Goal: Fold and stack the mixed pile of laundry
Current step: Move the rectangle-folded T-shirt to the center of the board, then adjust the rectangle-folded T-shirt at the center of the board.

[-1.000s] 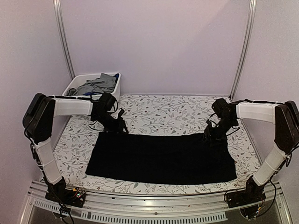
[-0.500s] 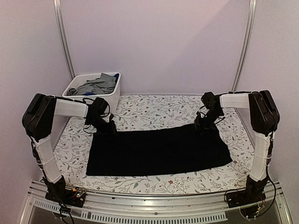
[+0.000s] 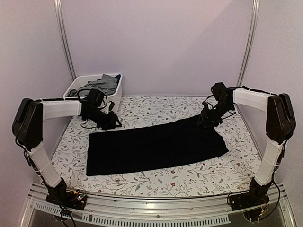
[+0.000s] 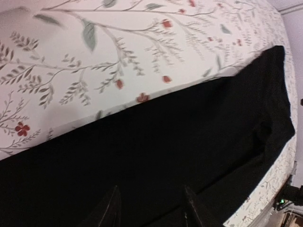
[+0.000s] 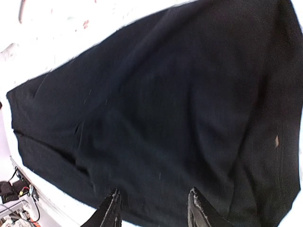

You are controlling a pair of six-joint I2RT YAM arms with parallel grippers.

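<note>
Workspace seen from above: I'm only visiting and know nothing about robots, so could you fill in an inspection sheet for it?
Surface: table under a floral cover.
Job's things: black garment spread out mid-table; grey garment and a sliver of blue garment heaped in the white bin, far left.
Clutter: nothing seen.
Grippers: left gripper and right gripper at the black garment's far corners, fingers apart over cloth; a grip cannot be confirmed.
Cables: black cables loop at both wrists.
Surroundings: pale walls, two metal posts.
</note>
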